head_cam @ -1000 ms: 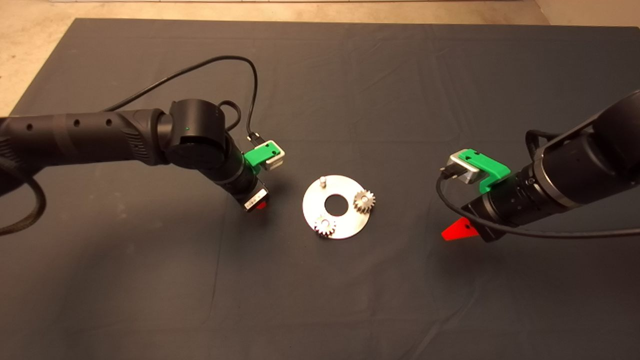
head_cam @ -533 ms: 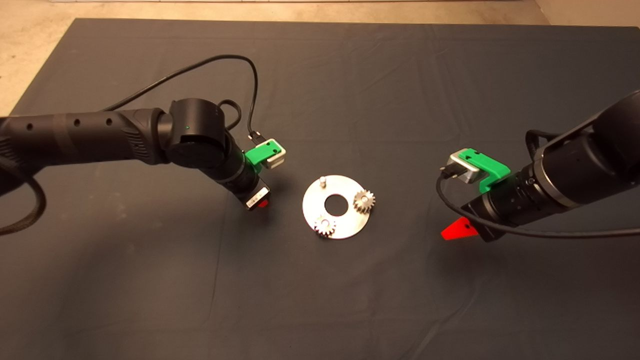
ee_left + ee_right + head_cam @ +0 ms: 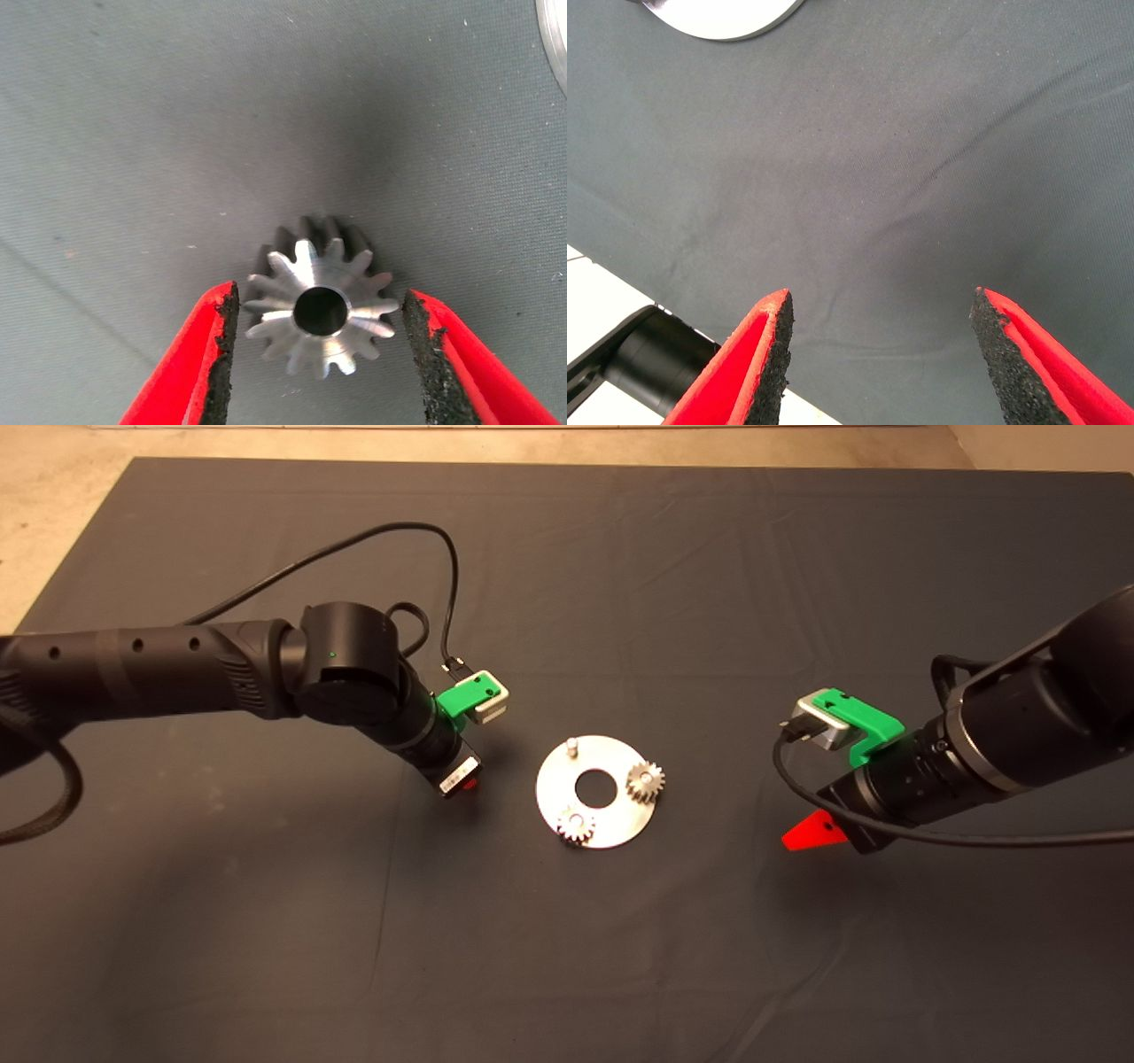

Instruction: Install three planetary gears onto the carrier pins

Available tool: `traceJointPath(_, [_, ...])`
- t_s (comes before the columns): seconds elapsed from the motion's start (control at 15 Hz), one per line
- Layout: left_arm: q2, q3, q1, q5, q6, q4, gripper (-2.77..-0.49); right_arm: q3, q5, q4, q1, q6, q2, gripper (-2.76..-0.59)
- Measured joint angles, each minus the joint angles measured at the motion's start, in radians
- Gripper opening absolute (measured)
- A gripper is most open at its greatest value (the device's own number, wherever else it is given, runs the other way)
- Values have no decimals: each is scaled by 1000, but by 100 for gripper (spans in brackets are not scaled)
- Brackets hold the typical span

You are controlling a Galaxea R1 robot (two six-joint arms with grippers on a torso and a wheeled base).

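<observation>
The silver disc (image 3: pixel 620 828) lies mid-mat. Two planetary gears (image 3: pixel 646 781) (image 3: pixel 576 826) sit on two of its carrier pins, and the third pin (image 3: pixel 573 746) stands bare at the far side. A third gear (image 3: pixel 321 310) lies flat on the mat just left of the disc. My left gripper (image 3: pixel 465 784) (image 3: pixel 319 354) hangs over it, open. Its pads (image 3: pixel 221 345) flank the gear with a gap on each side. In the head view the gripper hides this gear. My right gripper (image 3: pixel 806 834) (image 3: pixel 877 354) is open and holds nothing, over bare mat right of the disc.
The dark mat (image 3: pixel 567 957) spreads wide on every side of the disc. A black cable (image 3: pixel 372 540) loops above the left arm. The disc's rim (image 3: pixel 726 22) shows in the right wrist view, and pale floor (image 3: pixel 594 301) lies past the mat's edge.
The left gripper has crept slightly to the right, toward the disc. The right arm, the disc and the two seated gears have not moved.
</observation>
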Motion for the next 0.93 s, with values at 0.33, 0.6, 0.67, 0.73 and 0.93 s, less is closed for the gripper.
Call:
traceJointPath(0.33, [-20,0,8,-5,0,2,-214,0,0,0,0,0,0,-189])
traceJointPath(0.6, [-22,0,11,-15,1,3,-227,0,0,0,0,0,0,-189])
traceJointPath(0.67, [-22,0,11,-17,1,3,-227,0,0,0,0,0,0,-189])
traceJointPath(0.73, [-22,0,11,-17,1,3,-227,0,0,0,0,0,0,-189])
traceJointPath(0.93, [-22,0,11,-17,0,3,-235,0,0,0,0,0,0,-189])
